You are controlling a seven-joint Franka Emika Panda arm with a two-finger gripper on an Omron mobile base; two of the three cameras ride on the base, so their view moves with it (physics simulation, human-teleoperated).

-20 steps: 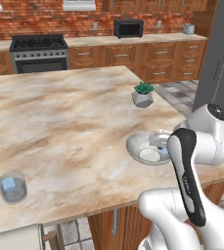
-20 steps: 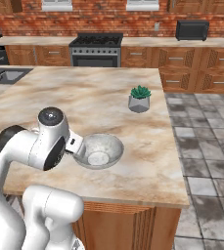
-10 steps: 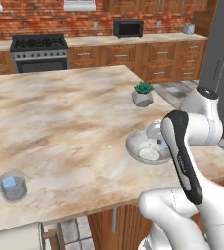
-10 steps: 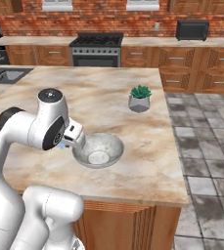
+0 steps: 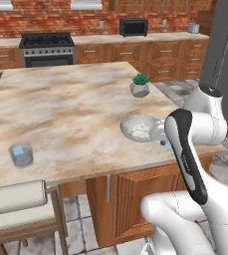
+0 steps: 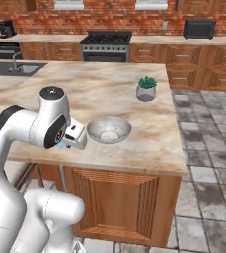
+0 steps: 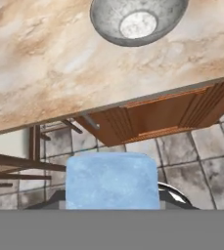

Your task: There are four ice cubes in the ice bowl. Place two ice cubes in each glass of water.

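Claw [image 7: 112,207] in the hand view is closed about halfway on an ice cube [image 7: 112,180], a pale blue block sitting right at the bottom between the dark tips. Beyond it the ice bowl [image 7: 106,22] rests on the marbled worktop [image 7: 40,68], near its front edge, with wood cabinet fronts and grey floor tiles below.

From the left base view, the arm's hand hangs at the worktop's near right corner, just beside the ice bowl [image 5: 130,125]; a speck of blue at the hand is probably the cube, though it is too small to be sure. One glass of water [image 5: 21,155] stands well apart, near the front left edge. A small potted plant [image 5: 140,85] sits behind the bowl.

From the right base view, the claw [image 6: 70,142] is just left of the ice bowl [image 6: 97,129], over the worktop's front edge. The plant [image 6: 146,89] stands farther back.
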